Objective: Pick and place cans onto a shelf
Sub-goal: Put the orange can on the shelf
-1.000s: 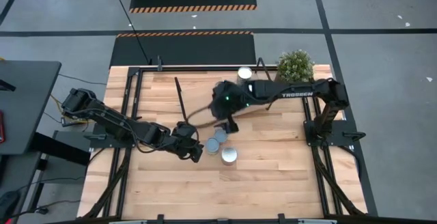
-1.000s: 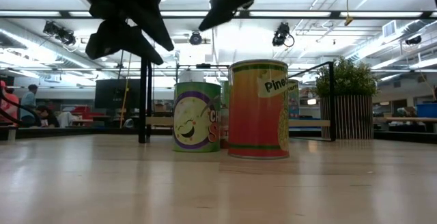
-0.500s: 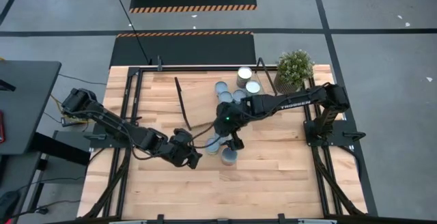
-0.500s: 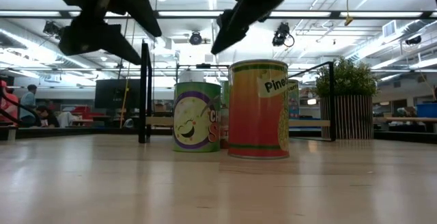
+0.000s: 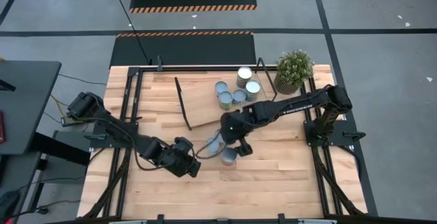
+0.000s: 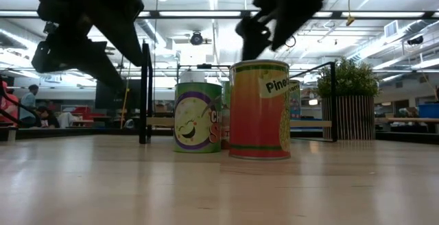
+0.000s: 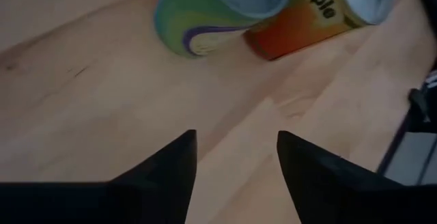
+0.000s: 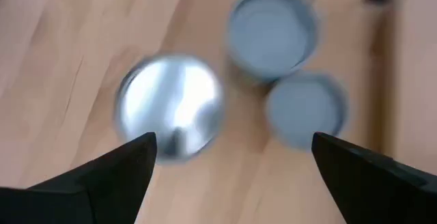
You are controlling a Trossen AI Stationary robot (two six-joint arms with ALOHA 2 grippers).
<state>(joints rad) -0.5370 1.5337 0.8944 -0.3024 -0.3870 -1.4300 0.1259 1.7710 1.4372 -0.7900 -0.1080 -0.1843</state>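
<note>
Overhead, three cans (image 5: 220, 147) are seen clustered mid-bench, with five more (image 5: 237, 87) on the shelf (image 5: 205, 101) toward the back. The right gripper (image 5: 235, 144) is poised above the nearest can, jaws spread; the left gripper (image 5: 193, 168) is held just beside the cluster, jaws parted and empty.

From bench level, a striped can (image 6: 259, 110) and a green one (image 6: 197, 117) are shown upright and close together, both grippers hanging above them.

Through the left wrist, only bare bench (image 7: 102, 101) is framed between the dark fingers (image 7: 171, 162).

Through the right wrist, a silver top (image 8: 171, 106) is seen off-centre between wide fingers (image 8: 116, 169). The jaws should probably be centred over that lid before descending, so neighbouring cans are not nudged.
</note>
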